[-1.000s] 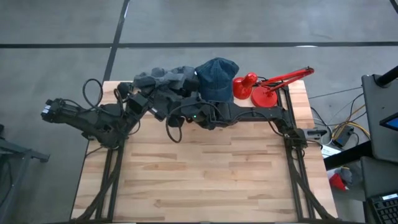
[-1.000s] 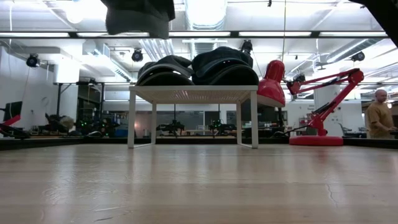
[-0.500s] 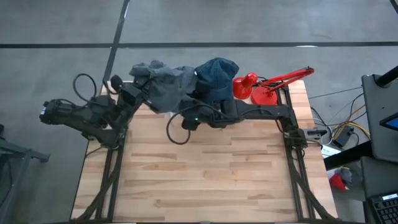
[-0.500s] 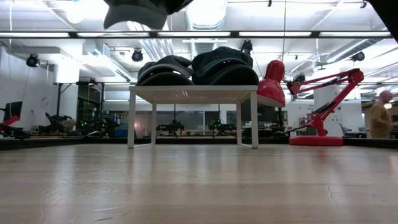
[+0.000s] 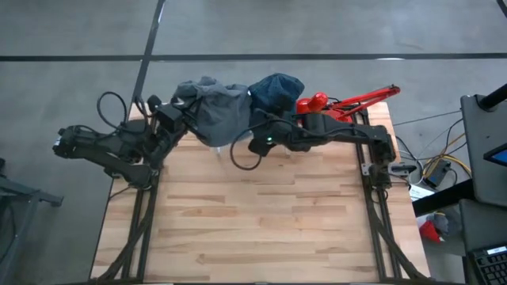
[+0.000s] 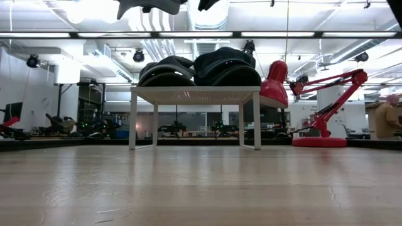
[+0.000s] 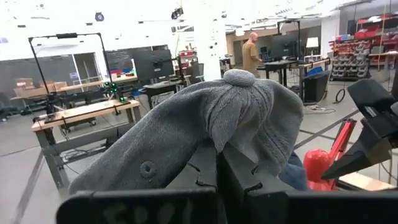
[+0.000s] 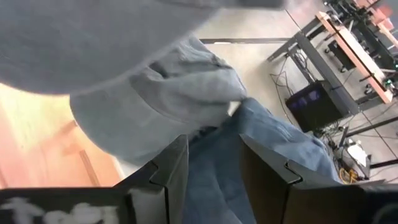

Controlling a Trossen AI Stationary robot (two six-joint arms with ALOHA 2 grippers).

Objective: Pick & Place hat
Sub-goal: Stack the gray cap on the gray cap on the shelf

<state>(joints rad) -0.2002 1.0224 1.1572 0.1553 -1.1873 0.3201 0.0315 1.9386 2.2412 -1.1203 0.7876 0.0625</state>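
A grey cap [image 5: 215, 112] hangs high above the table's far side on my left gripper [image 7: 217, 163], which is shut on it. Its top button [image 7: 239, 77] shows in the left wrist view, and its lower edge [image 6: 149, 5] shows at the top of the low view. A blue denim hat [image 5: 277, 91] lies next to it on a small white stand [image 6: 196, 95], beside another dark hat [image 6: 166, 68]. My right gripper [image 8: 211, 163] is open and holds nothing. It hovers by the two hats [image 5: 255, 133], with the grey cap [image 8: 155, 106] and the blue hat [image 8: 261, 162] ahead of it. My left gripper pinches the grey cap's crown cloth [image 7: 214, 144] between its two shut fingers. The cloth drapes over and around the fingers, so one layer or several cannot be told. The cap is lifted clear of the stand and the table and hangs loose about the gripper.
A red desk lamp [image 5: 342, 113] stands at the table's far right corner, its shade [image 6: 276, 81] close to the stand. The wooden table's near half [image 5: 261, 229] is bare. A person [image 6: 388, 119] shows in the room behind.
My left gripper has risen with the grey cap; the cap has come off the pile and climbed almost out of the low view. My right arm has drawn back toward the table's right, nearer the blue hat.
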